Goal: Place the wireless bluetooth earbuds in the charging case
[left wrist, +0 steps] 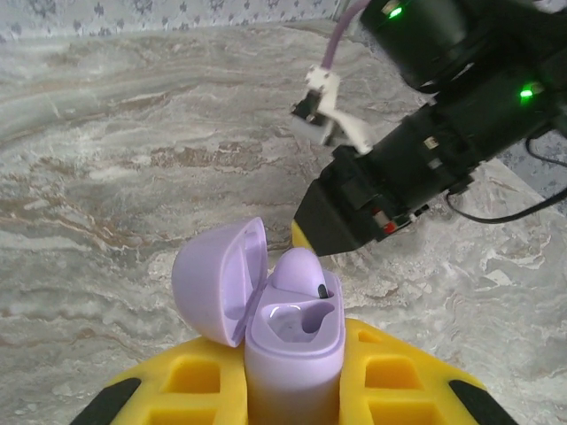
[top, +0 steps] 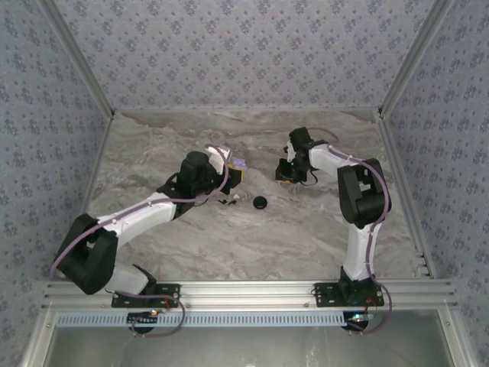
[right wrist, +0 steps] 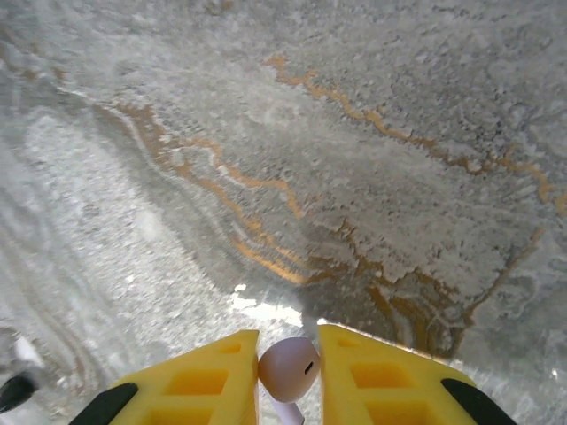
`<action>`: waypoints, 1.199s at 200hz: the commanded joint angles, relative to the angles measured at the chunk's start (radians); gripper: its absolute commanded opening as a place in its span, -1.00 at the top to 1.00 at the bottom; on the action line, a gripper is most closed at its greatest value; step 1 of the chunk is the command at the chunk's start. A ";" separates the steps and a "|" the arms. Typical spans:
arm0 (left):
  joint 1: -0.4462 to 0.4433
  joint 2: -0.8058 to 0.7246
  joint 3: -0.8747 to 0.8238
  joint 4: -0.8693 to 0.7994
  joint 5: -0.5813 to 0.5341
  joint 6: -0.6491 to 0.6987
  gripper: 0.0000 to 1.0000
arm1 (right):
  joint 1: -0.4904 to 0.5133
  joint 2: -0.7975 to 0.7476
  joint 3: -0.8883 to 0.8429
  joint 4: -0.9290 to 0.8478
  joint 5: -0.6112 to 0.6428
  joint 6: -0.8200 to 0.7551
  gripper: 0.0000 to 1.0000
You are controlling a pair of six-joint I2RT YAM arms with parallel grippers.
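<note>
The lilac charging case (left wrist: 292, 341) stands upright between my left gripper's (left wrist: 292, 359) yellow fingers (left wrist: 390, 372), which are shut on its body. Its lid (left wrist: 217, 279) is swung open to the left. One lilac earbud (left wrist: 299, 268) sits in the far slot, while the near slot is empty. From above, the left gripper (top: 233, 174) holds the case (top: 241, 164) at mid-table. My right gripper (right wrist: 288, 354) is shut on a second earbud (right wrist: 288, 367), bud end forward and stem pointing back. The right gripper (top: 289, 173) hovers just right of the case, and its dark tip (left wrist: 341, 221) hangs well below the open case.
A black round disc (top: 260, 202) lies on the marble table (top: 306, 229) in front of the two grippers. A few small dark and pale bits (top: 229, 200) lie left of it. Patterned walls enclose the table at the back and sides.
</note>
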 commanded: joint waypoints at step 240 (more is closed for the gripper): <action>-0.018 0.147 -0.083 0.567 0.129 -0.124 0.80 | 0.116 -0.485 -0.056 0.336 -0.263 0.118 0.57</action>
